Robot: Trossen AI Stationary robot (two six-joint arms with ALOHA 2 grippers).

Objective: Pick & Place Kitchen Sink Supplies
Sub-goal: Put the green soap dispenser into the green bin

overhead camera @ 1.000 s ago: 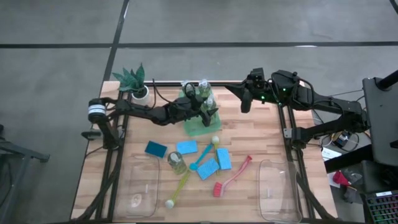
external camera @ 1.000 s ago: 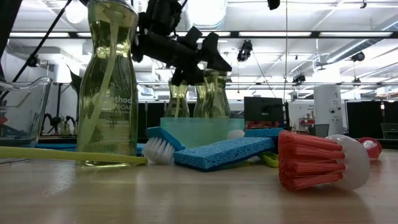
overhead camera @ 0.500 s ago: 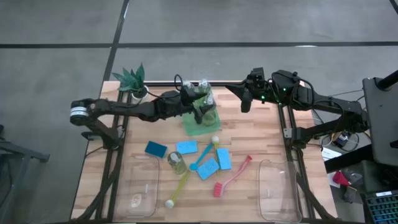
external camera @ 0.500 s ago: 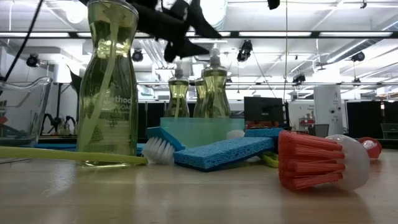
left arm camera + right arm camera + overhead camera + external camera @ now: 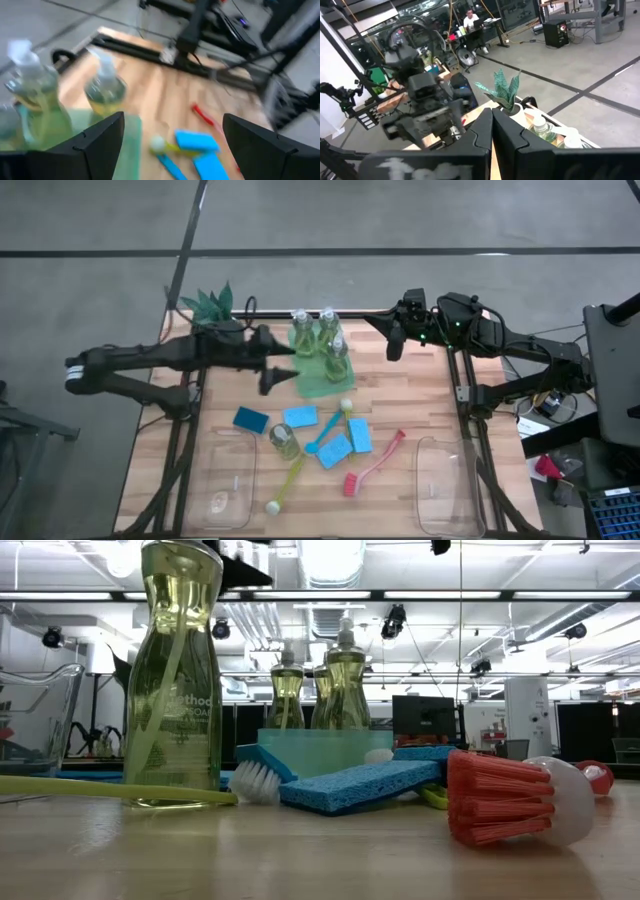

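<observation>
Clear bottles of yellow-green liquid (image 5: 318, 338): three upright in translucent green tray (image 5: 322, 376), fourth (image 5: 284, 442) among blue rectangular sponges (image 5: 300, 417). Left gripper (image 5: 283, 367) wide, empty, just beside tray. Right gripper (image 5: 394, 343) closed, parked apart. Risk: low sideways sweep topples crowded bottles; tall, narrow, tip easily.

Overhead view evenly lit, soft shadows on my worktop (image 5: 420, 395). Low view backlit by ceiling strip lights (image 5: 420, 594). Left wrist view motion-blurred; right wrist view sharper, background soft.
</observation>
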